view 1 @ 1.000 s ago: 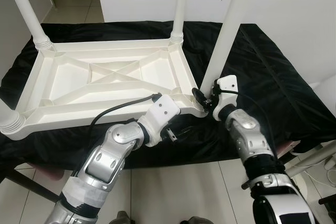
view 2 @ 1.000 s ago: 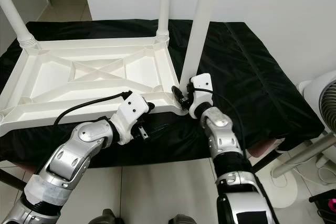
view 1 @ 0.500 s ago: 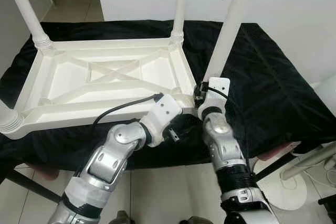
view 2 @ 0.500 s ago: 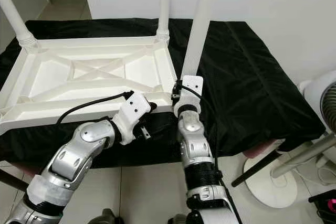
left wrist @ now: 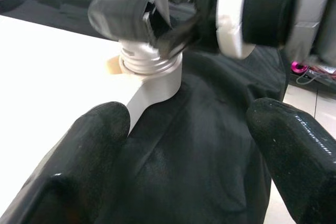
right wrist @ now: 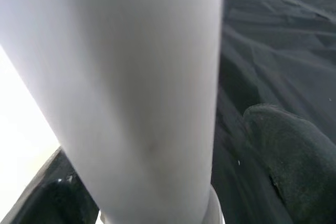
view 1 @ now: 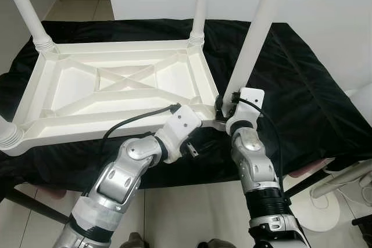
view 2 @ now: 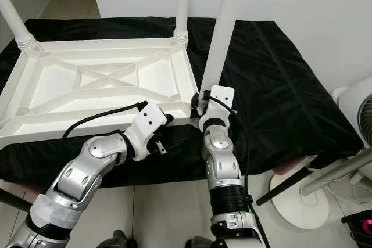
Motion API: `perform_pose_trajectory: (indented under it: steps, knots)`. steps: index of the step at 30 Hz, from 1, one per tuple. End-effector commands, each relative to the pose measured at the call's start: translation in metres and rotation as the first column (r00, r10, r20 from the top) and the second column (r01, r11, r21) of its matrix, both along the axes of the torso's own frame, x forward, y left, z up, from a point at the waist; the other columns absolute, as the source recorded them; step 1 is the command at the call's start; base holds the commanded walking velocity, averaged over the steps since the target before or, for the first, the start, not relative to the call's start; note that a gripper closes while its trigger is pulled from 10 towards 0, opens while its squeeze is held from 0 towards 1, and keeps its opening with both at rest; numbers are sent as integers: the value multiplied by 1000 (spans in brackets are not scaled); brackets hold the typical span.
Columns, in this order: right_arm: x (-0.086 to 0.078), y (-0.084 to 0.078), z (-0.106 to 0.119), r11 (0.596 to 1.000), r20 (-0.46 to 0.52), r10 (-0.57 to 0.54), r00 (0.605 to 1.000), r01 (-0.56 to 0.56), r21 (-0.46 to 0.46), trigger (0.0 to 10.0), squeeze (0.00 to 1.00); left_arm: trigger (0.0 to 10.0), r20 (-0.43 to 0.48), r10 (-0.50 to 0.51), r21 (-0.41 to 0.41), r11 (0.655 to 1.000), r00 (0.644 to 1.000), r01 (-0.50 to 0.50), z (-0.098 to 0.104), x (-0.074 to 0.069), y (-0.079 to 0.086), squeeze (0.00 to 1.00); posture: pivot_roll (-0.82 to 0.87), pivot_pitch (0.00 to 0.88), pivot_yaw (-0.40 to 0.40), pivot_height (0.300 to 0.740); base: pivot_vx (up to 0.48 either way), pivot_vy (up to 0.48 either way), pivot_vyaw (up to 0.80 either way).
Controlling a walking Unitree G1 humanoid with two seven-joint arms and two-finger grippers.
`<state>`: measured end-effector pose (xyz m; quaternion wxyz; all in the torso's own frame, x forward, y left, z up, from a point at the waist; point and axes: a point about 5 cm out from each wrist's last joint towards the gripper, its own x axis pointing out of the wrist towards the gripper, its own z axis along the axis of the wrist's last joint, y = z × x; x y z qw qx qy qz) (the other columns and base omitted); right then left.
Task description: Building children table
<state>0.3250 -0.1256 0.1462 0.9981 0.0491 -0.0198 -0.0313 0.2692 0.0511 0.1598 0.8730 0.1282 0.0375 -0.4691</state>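
the white plastic tabletop lies upside down on a black cloth, its ribbed underside facing up so the corner sockets are open for the legs; it serves as the reference below. at its far left corner a fitted leg stands upright in its socket, and another leg base sits at the near left corner. a third leg stands at the far right corner. the left gripper hovers just below the near right corner of the tabletop, its jaws spread apart and holding nothing; in the left wrist view its two black fingertips frame the threaded collar of that corner, probably placed to steady the frame while the leg is turned. the fourth leg rises from the near right corner, leaning slightly away from the tabletop, which suggests it is not yet fully seated. the right gripper has its open fingers around this leg at its base, just above the socket; the right wrist view shows the leg shaft between the open pads. holding low would keep the thread aligned and limit tilt. risk: cross-threading if the lean is not corrected.
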Motion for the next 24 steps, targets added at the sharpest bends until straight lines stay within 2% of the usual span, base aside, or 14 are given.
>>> perform_pose_trajectory:
  steps: [1,2,3,5,6,7,9,10,12,14,16,20,21,24]
  knots:
    - [-2,-8,3,1000,28,-16,999,16,20,10000,1000,10000,3,53,3,999,999,-53,-1,1,4,0,-48,32,-13,740,0,0,0]
    - [-2,-8,3,1000,28,-16,999,16,20,10000,1000,10000,3,53,3,999,999,-53,-1,1,4,0,-48,32,-13,740,0,0,0]
    - [-2,-13,1,1000,25,31,999,-31,2,10000,0,10000,2,53,4,999,999,-53,-1,1,5,0,-44,34,-9,740,0,0,0]
    - [-2,-13,1,1000,25,31,999,-31,2,10000,0,10000,2,53,4,999,999,-53,-1,1,5,0,-44,34,-9,740,0,0,0]
    - [-2,-17,-1,995,22,96,995,-96,-2,10000,0,10000,1,51,7,999,999,-51,-1,1,5,0,-45,36,-7,740,0,0,0]
    - [-2,-17,-1,995,22,96,995,-96,-2,10000,0,10000,1,51,7,999,999,-51,-1,1,5,0,-45,36,-7,740,0,0,0]
    - [-1,-22,-2,947,30,309,951,-304,-105,10000,0,10000,2,42,13,999,999,-42,0,1,5,0,-46,38,4,740,0,0,0]
    - [-1,-22,-2,947,30,309,951,-304,-105,10000,0,10000,2,42,13,999,999,-42,0,1,5,0,-46,38,4,740,0,0,0]
    - [0,-24,-5,877,5,447,894,-437,-200,10000,0,10000,5,37,17,999,999,-37,1,2,6,0,-48,35,19,740,0,0,0]
    - [0,-24,-5,877,5,447,894,-437,-200,10000,0,10000,5,37,17,999,999,-37,1,2,6,0,-48,35,19,740,0,0,0]
    - [3,-30,-9,821,-38,522,852,-514,-247,10000,0,10000,8,34,19,999,999,-34,2,3,6,0,-46,33,25,740,0,0,0]
    - [5,-33,-11,802,-55,543,838,-537,-262,10000,0,10000,9,33,19,999,999,-33,3,3,6,0,-46,33,25,740,0,0,0]
    - [9,-34,-10,775,-69,571,818,-565,-283,10000,0,10000,10,31,20,999,999,-32,3,4,6,0,-43,30,31,740,0,0,0]
    - [13,-35,-8,754,-82,592,802,-587,-295,10000,0,10000,11,30,22,999,999,-30,4,4,6,0,-43,30,31,740,0,0,0]
